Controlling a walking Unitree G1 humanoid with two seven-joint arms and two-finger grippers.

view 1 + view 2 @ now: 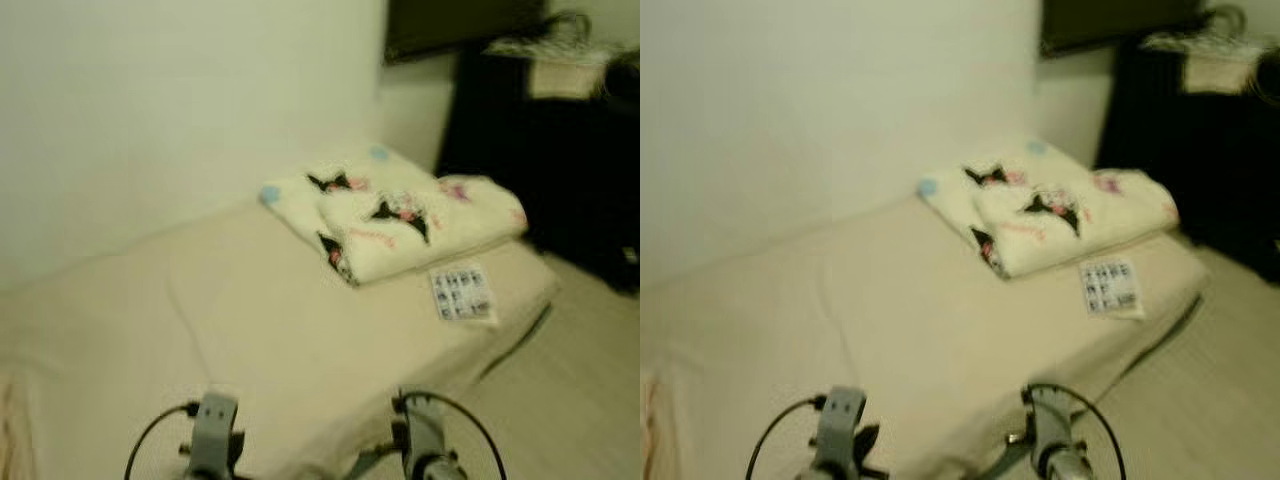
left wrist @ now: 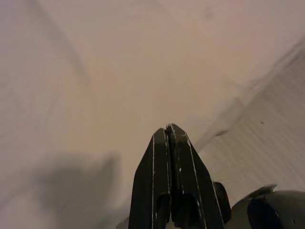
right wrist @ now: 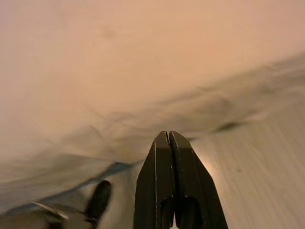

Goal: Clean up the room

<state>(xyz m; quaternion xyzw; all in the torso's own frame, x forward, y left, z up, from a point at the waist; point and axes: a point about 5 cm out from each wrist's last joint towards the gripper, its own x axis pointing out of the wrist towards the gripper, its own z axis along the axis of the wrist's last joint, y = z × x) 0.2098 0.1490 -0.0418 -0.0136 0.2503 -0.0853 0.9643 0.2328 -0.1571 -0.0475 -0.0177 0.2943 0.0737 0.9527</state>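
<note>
Folded blanket [image 1: 395, 210] near mattress [image 1: 250, 330] corner

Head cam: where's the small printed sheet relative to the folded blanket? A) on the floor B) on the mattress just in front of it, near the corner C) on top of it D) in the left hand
B: the printed sheet lies flat on the mattress, beside the folded blanket near the mattress corner.
</note>
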